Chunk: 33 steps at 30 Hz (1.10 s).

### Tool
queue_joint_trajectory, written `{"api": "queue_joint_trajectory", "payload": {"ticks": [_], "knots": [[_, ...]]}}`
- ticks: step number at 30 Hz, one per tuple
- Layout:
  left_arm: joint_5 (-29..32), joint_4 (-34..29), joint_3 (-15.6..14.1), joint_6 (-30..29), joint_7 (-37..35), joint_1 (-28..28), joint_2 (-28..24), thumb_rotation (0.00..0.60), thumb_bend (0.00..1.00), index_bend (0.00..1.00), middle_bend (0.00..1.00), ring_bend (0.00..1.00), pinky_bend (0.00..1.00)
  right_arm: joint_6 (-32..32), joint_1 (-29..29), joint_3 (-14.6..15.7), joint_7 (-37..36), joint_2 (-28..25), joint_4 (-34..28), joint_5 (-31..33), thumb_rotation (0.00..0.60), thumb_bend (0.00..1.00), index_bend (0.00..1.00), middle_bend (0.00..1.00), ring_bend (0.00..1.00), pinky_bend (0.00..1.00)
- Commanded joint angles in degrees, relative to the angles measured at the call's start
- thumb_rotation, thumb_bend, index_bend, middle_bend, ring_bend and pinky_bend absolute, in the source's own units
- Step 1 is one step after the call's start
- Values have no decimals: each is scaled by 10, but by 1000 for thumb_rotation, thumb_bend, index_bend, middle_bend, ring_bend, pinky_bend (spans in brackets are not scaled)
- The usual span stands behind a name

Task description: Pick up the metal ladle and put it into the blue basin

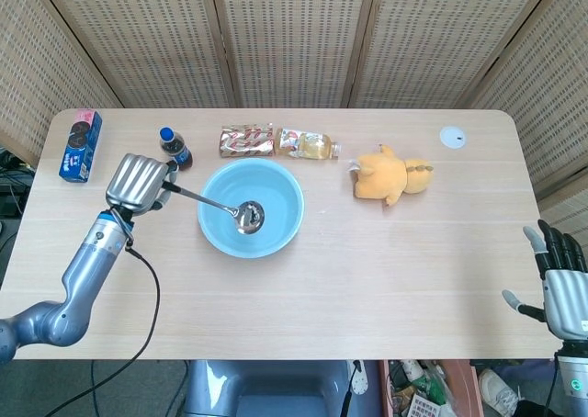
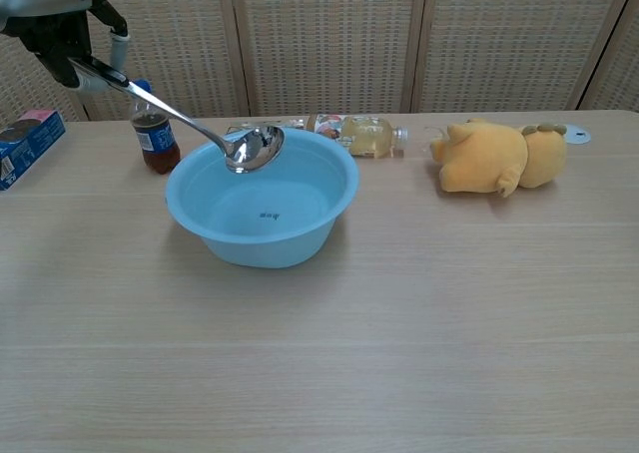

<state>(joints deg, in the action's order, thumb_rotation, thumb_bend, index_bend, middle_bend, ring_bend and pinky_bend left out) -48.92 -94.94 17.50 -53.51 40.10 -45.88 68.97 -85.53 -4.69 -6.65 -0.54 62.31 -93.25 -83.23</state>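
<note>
Metal ladle (image 2: 252, 148) gripped in left hand (image 1: 140, 182), bowl above blue basin (image 1: 276, 236).

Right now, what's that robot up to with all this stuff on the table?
Its left hand holds a metal ladle by the handle, with the bowl of the ladle hanging over the blue basin, not yet set down inside. The right hand waits open at the table's edge. A plush toy and bottles lie beyond the basin, untouched.
</note>
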Motion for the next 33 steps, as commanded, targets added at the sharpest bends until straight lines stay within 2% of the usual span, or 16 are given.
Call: {"api": "queue_joint_trajectory", "payload": {"ticks": [1, 10, 16, 24, 33], "knots": [[64, 41, 3, 16, 52, -46, 20, 600, 576, 818, 1000, 977, 1000, 9, -3, -4, -12, -3, 6, 10, 600, 0, 0, 0, 0, 0], [173, 147, -29, 36, 137, -125, 78, 600, 577, 822, 1000, 977, 1000, 8, -2, -13, -29, -10, 11, 23, 600, 0, 0, 0, 0, 0], [203, 207, -50, 53, 159, -163, 127, 600, 576, 823, 1000, 977, 1000, 12, -3, -19, -35, -11, 15, 37, 600, 0, 0, 0, 0, 0], [221, 241, -85, 32, 228, -206, 174, 600, 576, 823, 1000, 977, 1000, 20, -3, -24, -50, -16, 20, 50, 600, 0, 0, 0, 0, 0], [242, 251, -100, 16, 267, -232, 205, 600, 576, 823, 1000, 977, 1000, 24, -3, -25, -63, -20, 21, 53, 600, 0, 0, 0, 0, 0]]}}
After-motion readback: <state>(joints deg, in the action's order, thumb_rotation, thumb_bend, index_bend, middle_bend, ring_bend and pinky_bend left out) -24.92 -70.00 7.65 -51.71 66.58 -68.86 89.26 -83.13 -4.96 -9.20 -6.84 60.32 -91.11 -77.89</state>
